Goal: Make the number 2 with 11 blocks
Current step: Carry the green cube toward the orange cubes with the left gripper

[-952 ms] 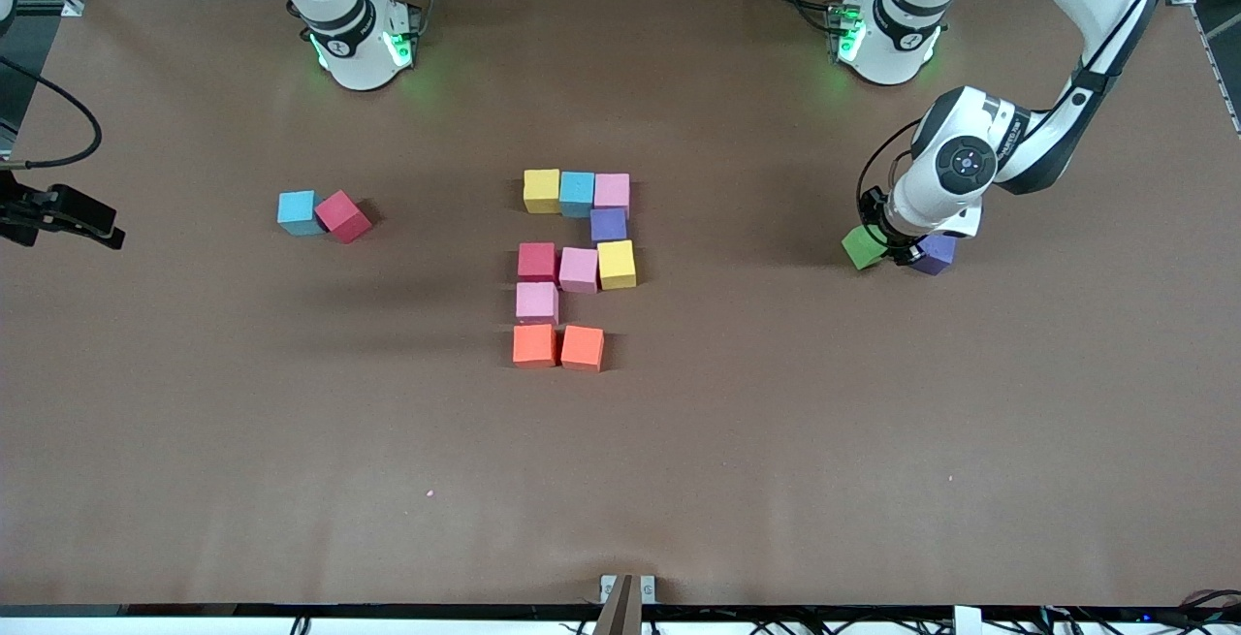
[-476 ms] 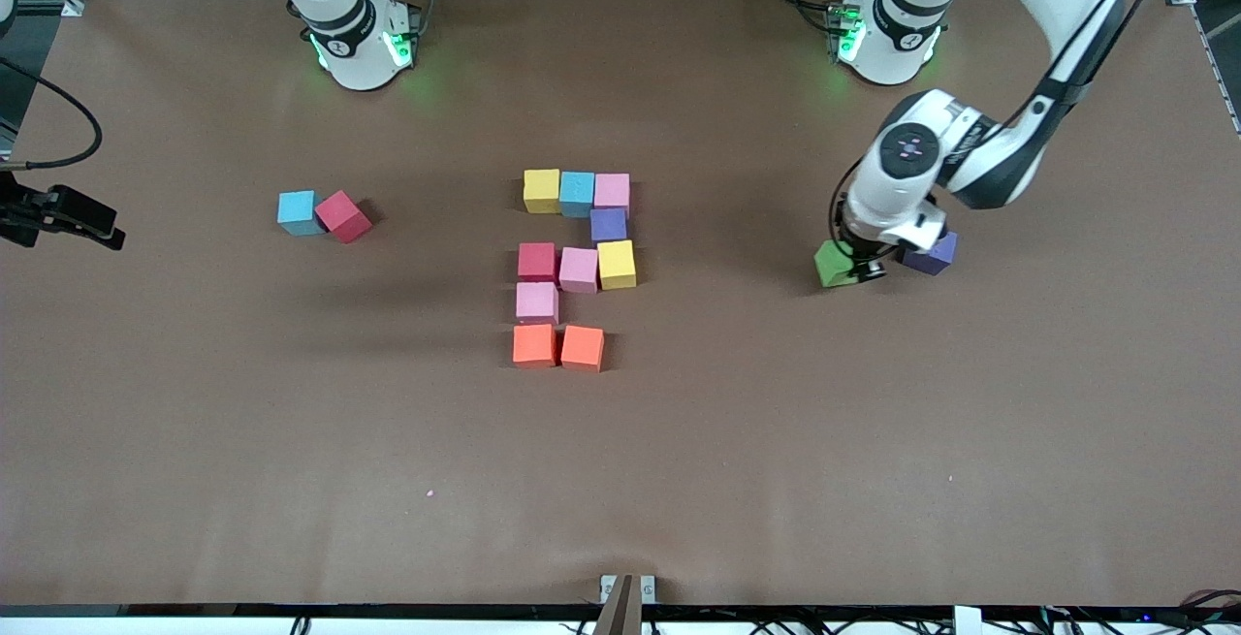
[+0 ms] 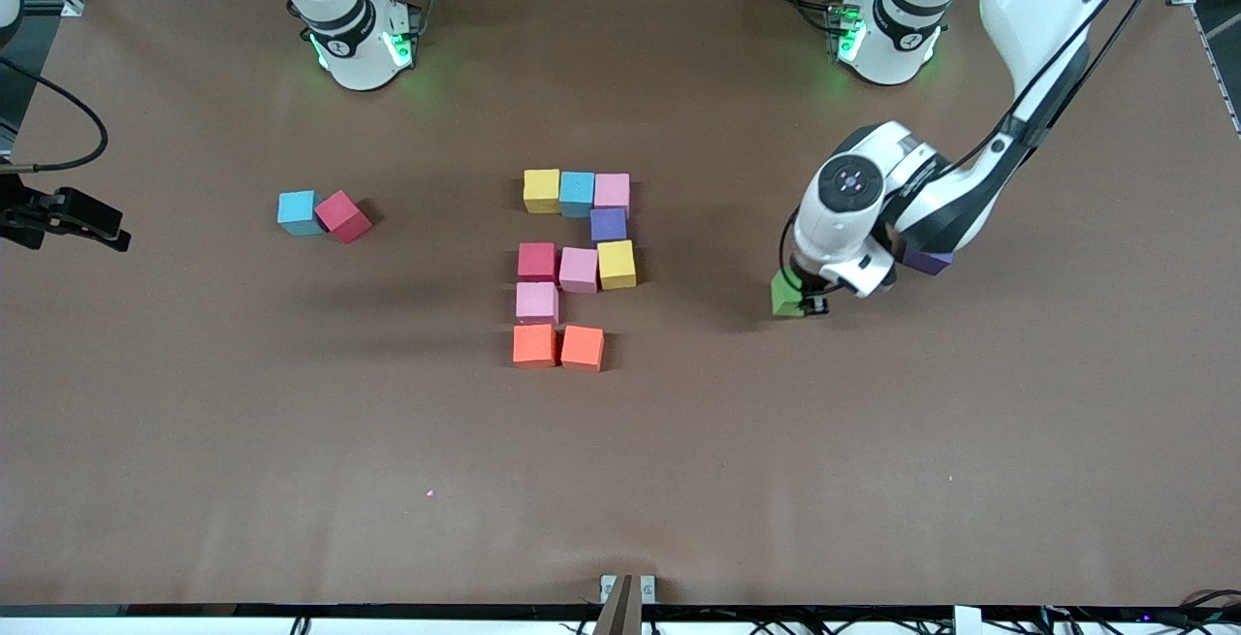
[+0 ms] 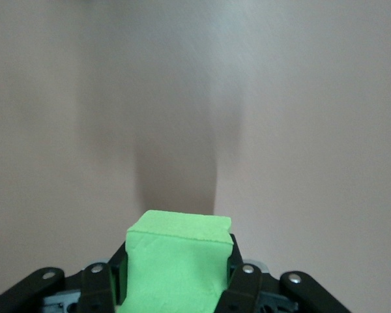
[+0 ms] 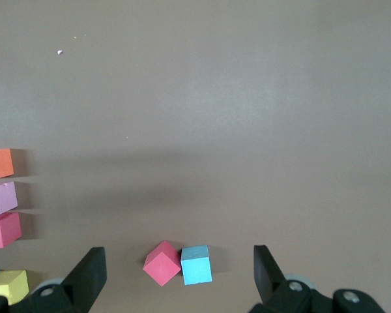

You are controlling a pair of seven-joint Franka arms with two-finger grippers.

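My left gripper point(image 3: 803, 303) fingers pinch the green cube point(image 3: 786, 294) over bare worktop point(image 3: 679, 460); the gap beside the 2 orange cubes point(image 3: 558, 345) lies toward the left arm's end. Right gripper point(image 5: 176, 277) fingers spread, waiting.

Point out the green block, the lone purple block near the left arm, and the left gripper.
green block point(image 4: 177, 261), left wrist view, its front face.
purple block point(image 3: 929, 263), front view, visible edge under the arm.
left gripper point(image 3: 807, 301), front view, between its fingertips.
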